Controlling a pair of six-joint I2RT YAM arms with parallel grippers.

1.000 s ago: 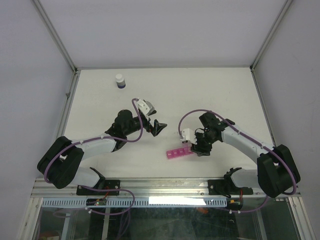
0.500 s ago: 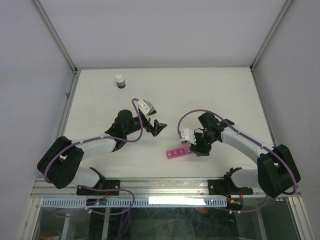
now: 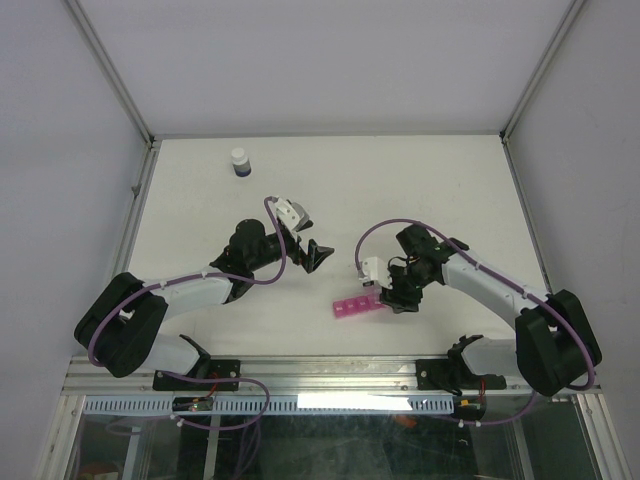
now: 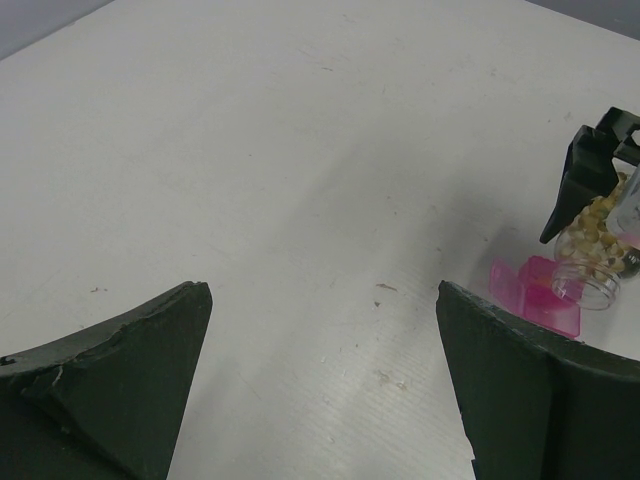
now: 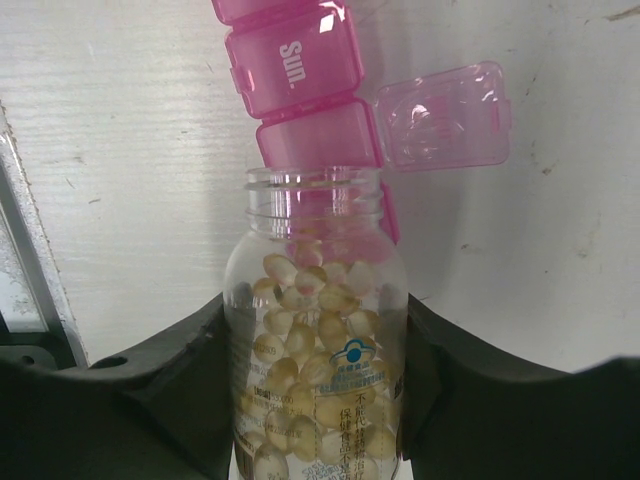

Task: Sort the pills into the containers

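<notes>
The containers are a pink pill-box strip [image 3: 352, 306] lying near the table's front, between the arms. In the right wrist view the strip [image 5: 292, 55] has one lid [image 5: 445, 115] flipped open to the right. My right gripper [image 5: 315, 345] is shut on a clear uncapped bottle [image 5: 318, 300] full of pale yellow pills [image 5: 300, 335]. The bottle's mouth sits just short of the open compartment, which stays in view. My left gripper [image 4: 325, 300] is open and holds nothing, well left of the strip [image 4: 545, 295]. From above, the left gripper [image 3: 318, 253] hovers over mid-table and the right gripper [image 3: 400, 295] is at the strip's right end.
A small dark bottle with a white cap [image 3: 239, 162] stands at the back left of the white table [image 3: 400, 190]. Metal frame rails [image 3: 135, 215] run along the table's sides and front.
</notes>
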